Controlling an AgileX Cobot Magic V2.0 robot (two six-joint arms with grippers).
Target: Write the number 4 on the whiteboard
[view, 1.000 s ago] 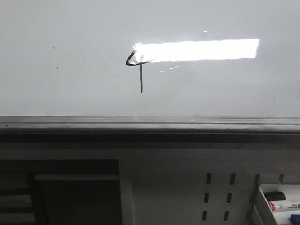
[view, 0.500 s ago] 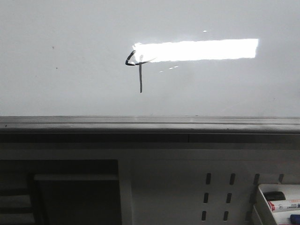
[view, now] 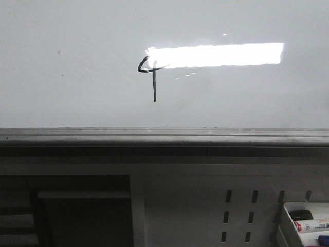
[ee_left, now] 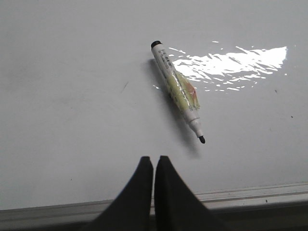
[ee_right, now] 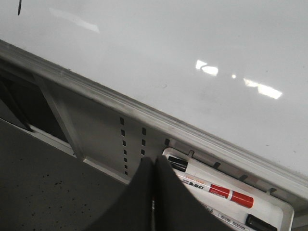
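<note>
Only the left pincer moved: angular black number 4 [view: 152, 74] on glossy whiteboard [view: 77, 98] (both pincers [ee_left: 154, 161] [ee_right: 153, 161] pressed together, empty).

This looks like an office, classroom or lab test corner built around writing equipment. A large glossy whiteboard [view: 77, 31] fills the front view, with a bright rectangular reflection of a ceiling light [view: 216, 54] on it, the kind cast by an indoor strip fixture. A dark grey metal ledge [view: 164, 136] runs along the board's lower edge. Below it stands a grey perforated panel [view: 195, 206] with rows of slots, and a white tray [ee_right: 284, 211] hung on that panel holds several markers, 1 with a red band [ee_right: 219, 190]. An uncapped marker [ee_left: 178, 89] lies on the board surface in the left wrist view.
</note>
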